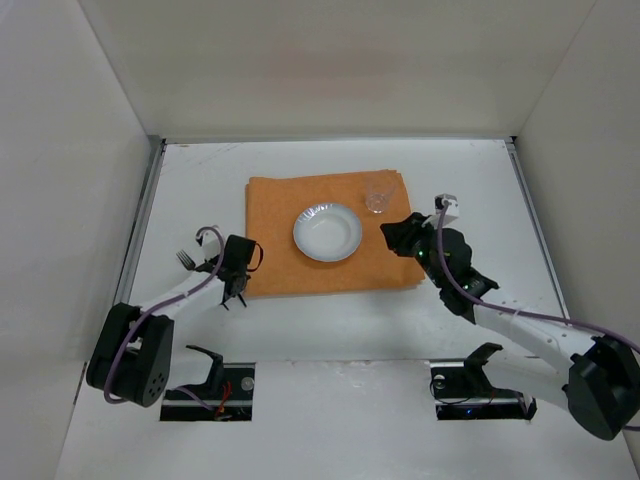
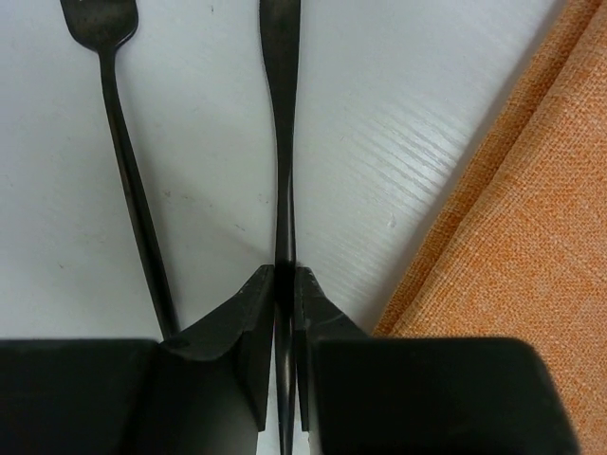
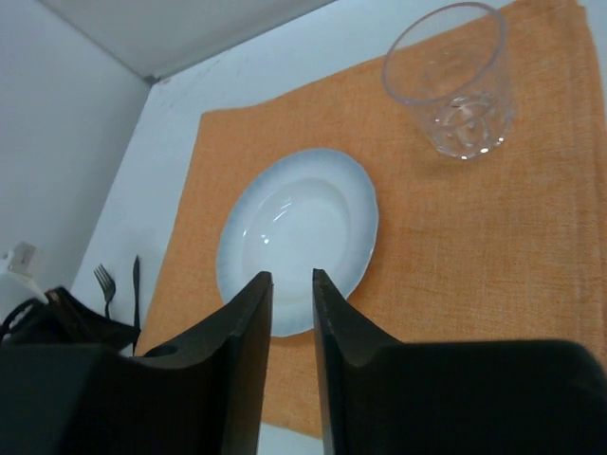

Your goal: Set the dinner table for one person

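Observation:
On the white dinner table [image 1: 330,330] lies an orange mat [image 1: 270,200] with a white plate [image 1: 327,232] in its middle and a clear glass [image 1: 378,195] at its far right corner. My left gripper [image 1: 233,290] hovers off the mat's left edge. In the left wrist view that gripper [image 2: 285,280] is shut on the thin handle of a black knife [image 2: 282,114], which runs parallel to a black fork [image 2: 119,123] lying on the table to its left. My right gripper [image 3: 292,280] is open a little and holds nothing. It hangs over the mat's near right part, facing the plate [image 3: 299,237] and glass [image 3: 453,81].
White walls close in the table on the left, right and back, with metal rails [image 1: 140,230] along the sides. The mat's folded edge [image 2: 531,209] lies just right of the held knife. Two black mounts [image 1: 210,375] stand at the near edge.

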